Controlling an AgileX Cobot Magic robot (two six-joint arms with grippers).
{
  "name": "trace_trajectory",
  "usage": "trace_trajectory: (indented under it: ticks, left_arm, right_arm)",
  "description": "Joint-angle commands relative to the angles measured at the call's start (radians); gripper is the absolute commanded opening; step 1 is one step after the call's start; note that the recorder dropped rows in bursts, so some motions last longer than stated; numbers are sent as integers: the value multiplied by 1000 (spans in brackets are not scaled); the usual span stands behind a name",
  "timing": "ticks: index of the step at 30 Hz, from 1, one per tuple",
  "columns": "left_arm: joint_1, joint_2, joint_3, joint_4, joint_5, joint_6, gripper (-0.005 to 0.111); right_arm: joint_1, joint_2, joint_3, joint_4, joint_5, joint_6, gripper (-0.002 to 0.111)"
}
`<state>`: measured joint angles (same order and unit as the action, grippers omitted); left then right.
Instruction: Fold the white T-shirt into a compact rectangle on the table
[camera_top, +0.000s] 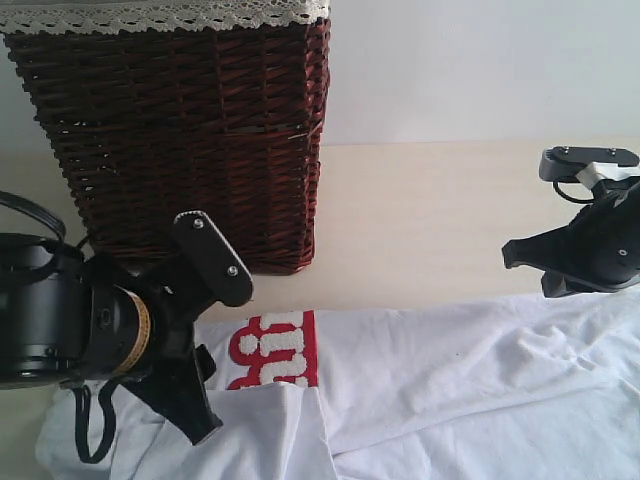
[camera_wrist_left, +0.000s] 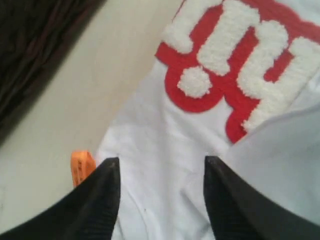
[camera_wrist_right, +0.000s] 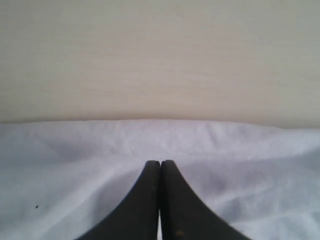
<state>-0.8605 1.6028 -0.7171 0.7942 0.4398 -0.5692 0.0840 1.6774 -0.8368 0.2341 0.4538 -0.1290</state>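
The white T-shirt (camera_top: 450, 380) lies spread along the near part of the table (camera_top: 420, 220). Its red-outlined lettering (camera_top: 275, 350) is partly covered by a folded-over white flap (camera_top: 270, 430). My left gripper (camera_top: 200, 405) hovers over the shirt's left end and is open. In the left wrist view the left gripper (camera_wrist_left: 161, 162) has only white cloth (camera_wrist_left: 160, 200) between its fingers, with the lettering (camera_wrist_left: 235, 55) beyond and the orange neck tag (camera_wrist_left: 81, 167) beside one finger. My right gripper (camera_top: 528, 272) hangs over the shirt's far right edge. The right gripper (camera_wrist_right: 160, 162) is shut with nothing pinched, above the cloth (camera_wrist_right: 75, 165).
A dark wicker basket (camera_top: 180, 130) with white lace trim stands at the back left, close behind the left arm; it also shows in the left wrist view (camera_wrist_left: 30, 45). Bare beige table (camera_wrist_right: 160, 60) runs beyond the shirt's far edge to the wall.
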Motion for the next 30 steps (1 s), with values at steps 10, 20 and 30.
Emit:
trace_trajectory:
  ticks: [10, 20, 30]
  left_arm:
    - [5, -105, 169, -447, -102, -7, 50]
    - [5, -242, 278, -463, -141, -133, 50]
    - [127, -243, 474, -459, -353, -219, 50]
  right_arm:
    - [-2, -6, 3, 7, -9, -8, 0]
    - [-2, -6, 3, 178, -2, -184, 0]
    - [-2, -6, 3, 180, 5, -184, 0]
